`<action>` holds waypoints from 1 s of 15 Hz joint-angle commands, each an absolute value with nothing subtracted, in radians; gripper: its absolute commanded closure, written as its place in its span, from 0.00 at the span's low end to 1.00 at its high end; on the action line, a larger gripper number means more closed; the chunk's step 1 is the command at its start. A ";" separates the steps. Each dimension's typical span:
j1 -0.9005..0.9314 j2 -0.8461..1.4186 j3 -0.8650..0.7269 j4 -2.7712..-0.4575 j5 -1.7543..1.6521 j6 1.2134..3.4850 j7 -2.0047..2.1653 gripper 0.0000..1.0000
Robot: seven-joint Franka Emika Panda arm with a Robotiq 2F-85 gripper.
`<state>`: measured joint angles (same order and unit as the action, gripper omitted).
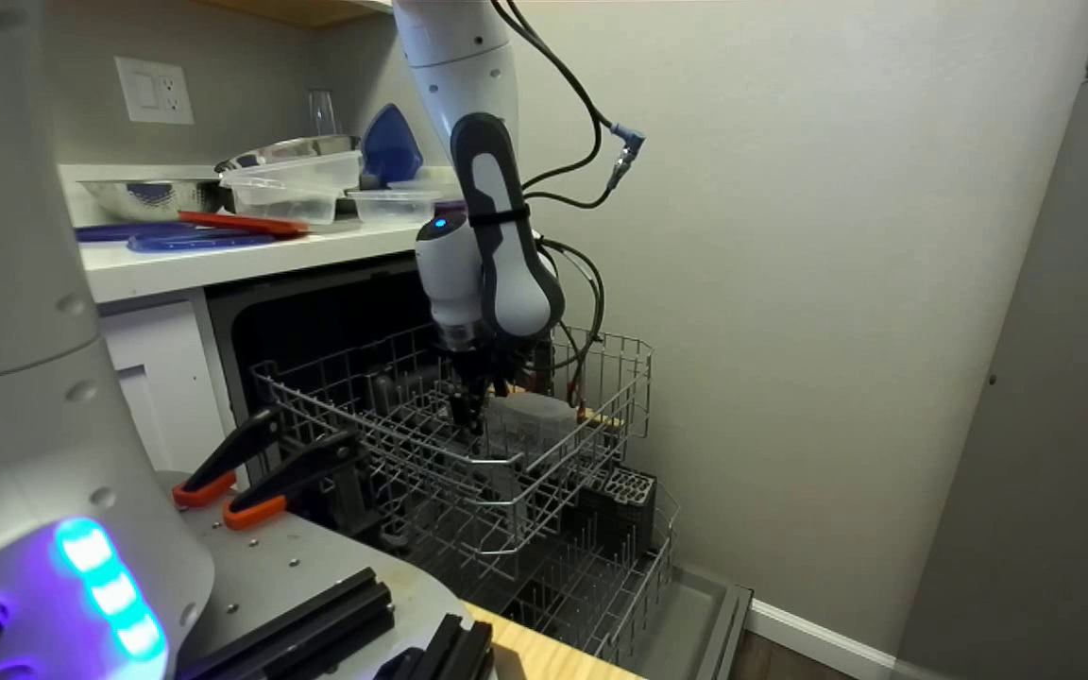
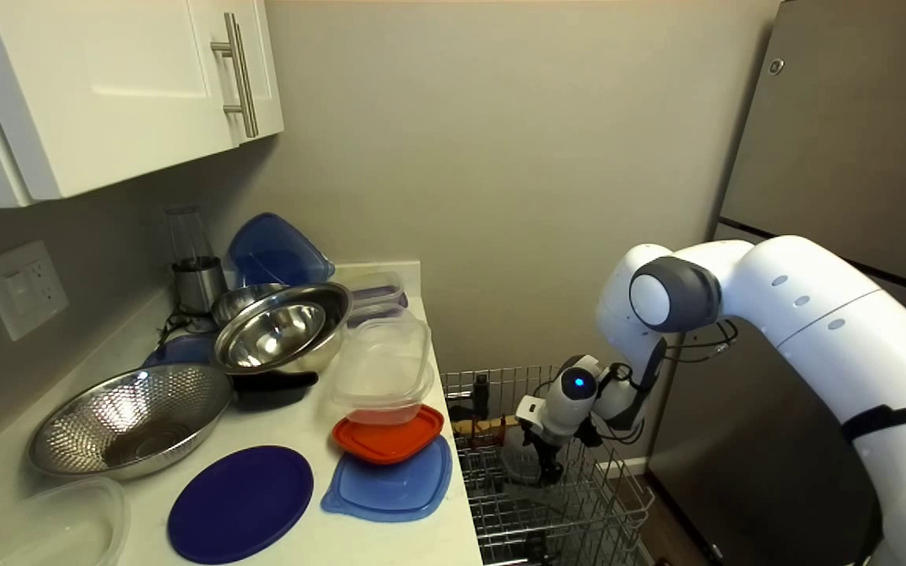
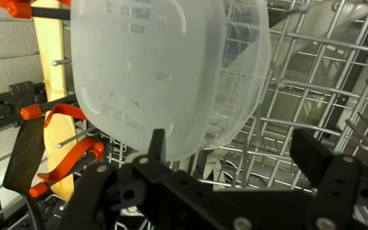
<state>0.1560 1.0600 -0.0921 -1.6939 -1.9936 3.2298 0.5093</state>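
Robotiq gripper (image 3: 231,145) stands with its 2 fingers wide apart, 1 tip overlapping the edge of a translucent plastic container (image 3: 145,73) in the wrist view; whether they touch cannot be told. The container lies in the upper dishwasher rack (image 1: 495,462), near a wooden utensil (image 3: 59,129). A countertop (image 2: 366,542) bears an orange lid (image 2: 390,442), a dark blue lid (image 2: 241,503) and a steel bowl (image 2: 107,417).
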 commanded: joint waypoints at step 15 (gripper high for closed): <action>0.258 1.001 -0.147 -1.789 -2.022 2.970 0.577 0.00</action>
